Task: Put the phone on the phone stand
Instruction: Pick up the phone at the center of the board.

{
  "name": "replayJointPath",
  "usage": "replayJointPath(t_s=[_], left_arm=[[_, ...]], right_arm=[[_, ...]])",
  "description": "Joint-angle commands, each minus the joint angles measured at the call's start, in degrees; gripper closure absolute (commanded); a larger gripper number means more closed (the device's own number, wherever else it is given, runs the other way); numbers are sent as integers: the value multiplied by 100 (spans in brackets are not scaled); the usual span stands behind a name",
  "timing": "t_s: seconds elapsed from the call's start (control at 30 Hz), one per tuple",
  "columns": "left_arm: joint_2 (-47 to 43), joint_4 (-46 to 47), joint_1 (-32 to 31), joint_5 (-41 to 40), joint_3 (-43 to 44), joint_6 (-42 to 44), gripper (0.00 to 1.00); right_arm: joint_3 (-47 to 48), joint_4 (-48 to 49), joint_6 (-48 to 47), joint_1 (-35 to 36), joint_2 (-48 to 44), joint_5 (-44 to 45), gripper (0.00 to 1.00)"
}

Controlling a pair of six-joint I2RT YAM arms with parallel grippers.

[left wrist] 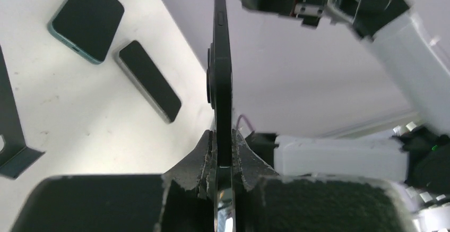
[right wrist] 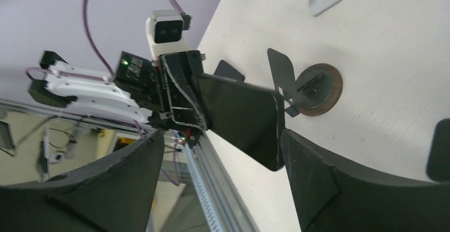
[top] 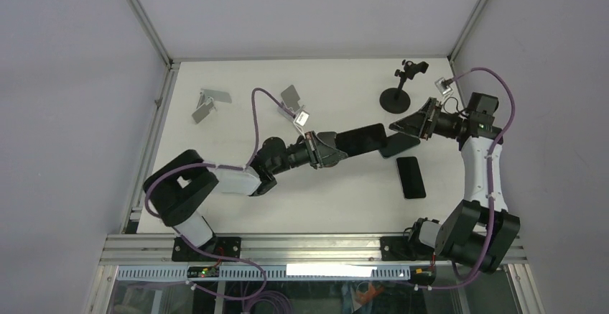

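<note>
Phone (left wrist: pixel 222 72) edge-on in left end effector (left wrist: pixel 225 155), top cropped

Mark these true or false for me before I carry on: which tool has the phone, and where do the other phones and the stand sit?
1. The left tool is shut on the held phone. True.
2. The right tool is clamped on that phone too. False: its jaws stand open, with the phone's free end in front of them.
3. Two more phones lie flat on the table: a teal-edged phone and a dark phone. True.
4. The held phone already rests on the black stand. False: it is up off the table in the left tool, apart from that stand.
</note>
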Motion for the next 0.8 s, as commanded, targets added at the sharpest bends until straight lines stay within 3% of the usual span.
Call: replayJointPath(t_s=[0.0,0.13,0.23,0.37,0.53,0.77], left_arm=[[-1384,-1948,0,798,53,1660,100],[-2272,-5157,-5,1301,655,3229,100],[-2539,-6425,-5,1613,942,3948,100],[-2532,-7349,-6,2030,1298,4526,100],[-2281,-7724,-24,2376,1760,5011,100],[-1776,-8254,-66,2627,2455,5555,100]], right_arm=[[658,-2414,-2998,141,-11,-71,13],[586,-2856,-4380,550,-178,467,2],[258,-2536,-4724,1138,-529,872,1],[-247,-2050,-5075,1812,-1054,898,1],[-330,-2382,-5558,2365,-871,632,2],[-349,-2266,-5412,3332,-385,1030,18]])
